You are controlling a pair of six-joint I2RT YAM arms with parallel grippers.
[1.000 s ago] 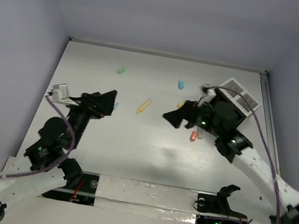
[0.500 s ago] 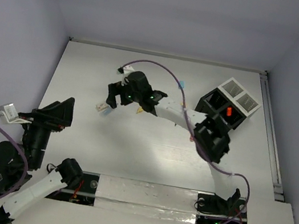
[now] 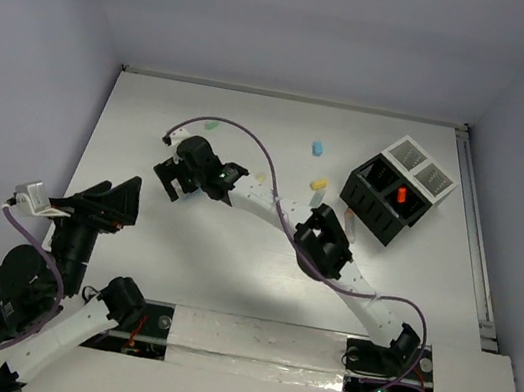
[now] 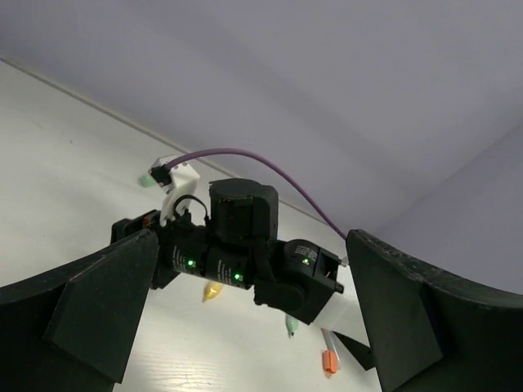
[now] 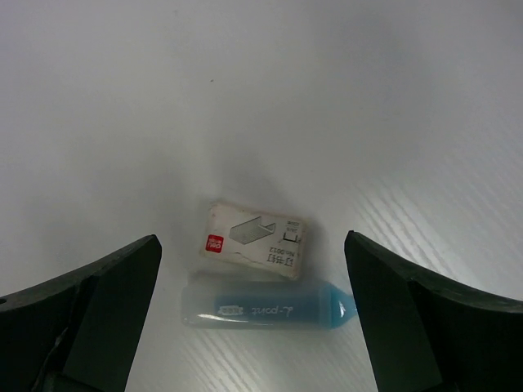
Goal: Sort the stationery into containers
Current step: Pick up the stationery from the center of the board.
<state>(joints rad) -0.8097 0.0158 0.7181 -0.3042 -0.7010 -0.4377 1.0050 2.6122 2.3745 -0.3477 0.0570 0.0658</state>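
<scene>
My right gripper reaches far left over the table and hangs open above a small white staple box and a blue marker lying side by side. My left gripper is open at the near left, pointing at the right arm's wrist. A yellow marker, a mint marker and an orange marker lie beyond it. A mint block, blue block and yellow block lie farther back. The black box holds an orange item; the white tray adjoins it.
The right arm's forearm stretches low across the middle of the table from its base at the near right. Purple cables loop above it. Walls close the table at the back and both sides.
The right arm has swung from the black box across to the left side of the table. The left arm has pulled back toward the near left. An orange item now lies in the black box.
</scene>
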